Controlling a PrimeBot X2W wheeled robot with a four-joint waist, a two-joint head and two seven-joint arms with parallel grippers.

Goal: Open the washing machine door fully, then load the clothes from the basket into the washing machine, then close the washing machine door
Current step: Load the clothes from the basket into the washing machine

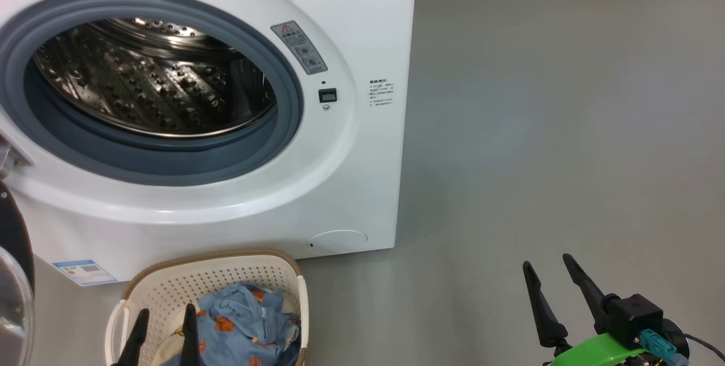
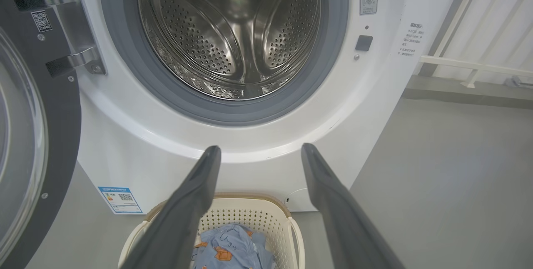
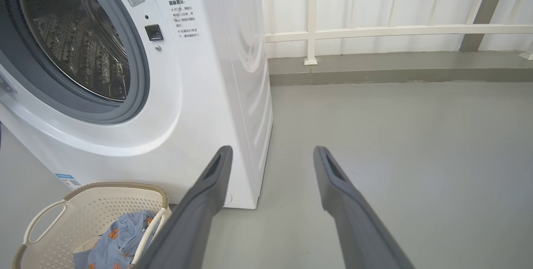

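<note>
Heads up: your washing machine door (image 2: pixel 62 144) stands open, left of washing machine (image 1: pixel 351 184). Left gripper (image 1: pixel 166 310) is above basket (image 1: pixel 170 275) at washing machine's foot, fingers (image 2: pixel 183 210) spread wide, gripping nothing. Clothes (image 1: pixel 243 320) heaped in basket. Right gripper (image 1: pixel 547 261) is right of washing machine, over floor (image 1: pixel 538 128), also spread wide, nothing held.
</note>
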